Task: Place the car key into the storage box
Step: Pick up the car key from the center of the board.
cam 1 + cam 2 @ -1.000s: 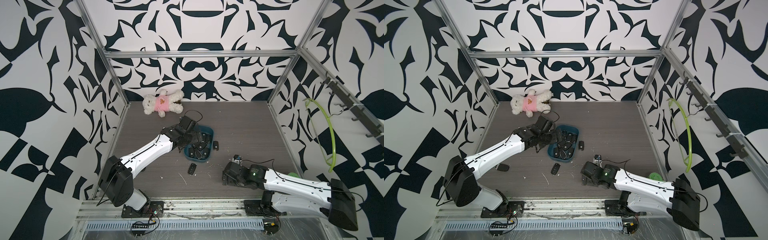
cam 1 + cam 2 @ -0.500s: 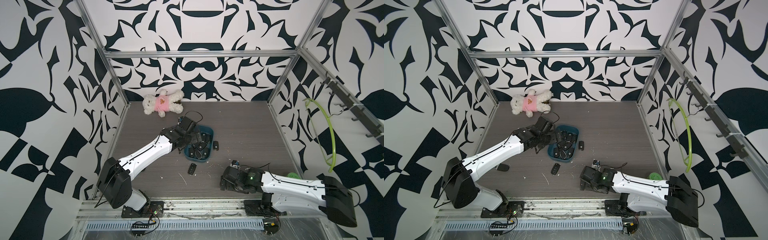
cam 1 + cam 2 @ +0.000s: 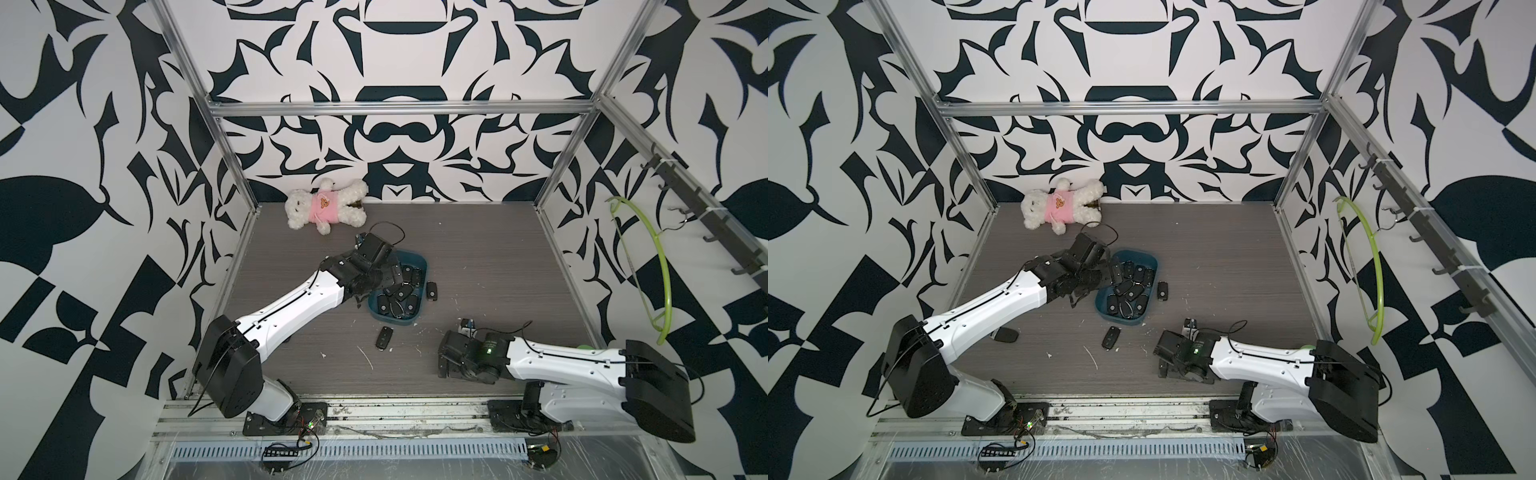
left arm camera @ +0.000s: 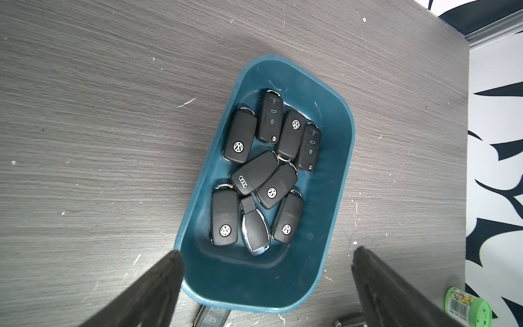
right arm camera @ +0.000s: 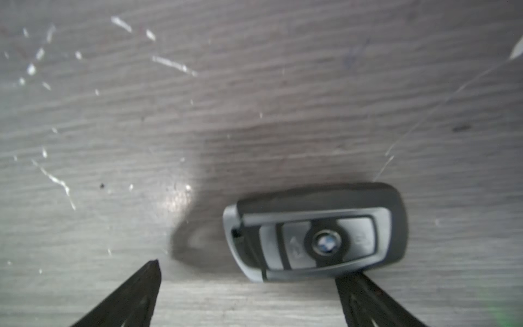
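Right gripper (image 5: 252, 271) lower, wide over car key (image 5: 317, 235)

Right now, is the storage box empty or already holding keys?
Holding keys: the storage box has nine black car keys lying inside, seen from the left wrist.

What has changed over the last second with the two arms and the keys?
The right tool came down toward the table and now hangs open close to a silver-faced car key; nothing was gripped or released. The left tool stayed open above the storage box, barely shifting. The keys in the box, the loose keys and the plush bear stayed put.
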Controlling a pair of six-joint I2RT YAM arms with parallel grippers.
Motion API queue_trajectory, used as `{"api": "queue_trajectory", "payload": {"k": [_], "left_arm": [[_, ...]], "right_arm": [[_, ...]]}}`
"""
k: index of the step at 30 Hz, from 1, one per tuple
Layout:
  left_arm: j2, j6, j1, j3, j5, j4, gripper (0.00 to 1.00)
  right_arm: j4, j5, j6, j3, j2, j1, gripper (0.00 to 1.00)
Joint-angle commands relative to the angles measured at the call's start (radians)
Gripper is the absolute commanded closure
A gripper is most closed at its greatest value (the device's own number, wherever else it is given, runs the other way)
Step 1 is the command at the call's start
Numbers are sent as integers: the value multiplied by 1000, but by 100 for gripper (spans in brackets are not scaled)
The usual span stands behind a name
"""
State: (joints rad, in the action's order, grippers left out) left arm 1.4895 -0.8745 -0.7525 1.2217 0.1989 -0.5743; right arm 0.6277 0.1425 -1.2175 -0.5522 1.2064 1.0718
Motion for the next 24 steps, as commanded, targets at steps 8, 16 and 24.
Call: {"api": "queue_trajectory", "payload": {"k": [8, 16, 24], "left_arm": [[-27, -6, -3, -13, 9, -40, 1], [-41, -13, -2, -34, 19, -32, 1], [-25, -4, -2, -15, 17, -27, 1]], "right_arm": [[70, 86, 53, -116, 82, -79, 26], [115, 68, 78, -110, 98, -75, 38], [135, 52, 68, -60, 49, -58, 42]]}}
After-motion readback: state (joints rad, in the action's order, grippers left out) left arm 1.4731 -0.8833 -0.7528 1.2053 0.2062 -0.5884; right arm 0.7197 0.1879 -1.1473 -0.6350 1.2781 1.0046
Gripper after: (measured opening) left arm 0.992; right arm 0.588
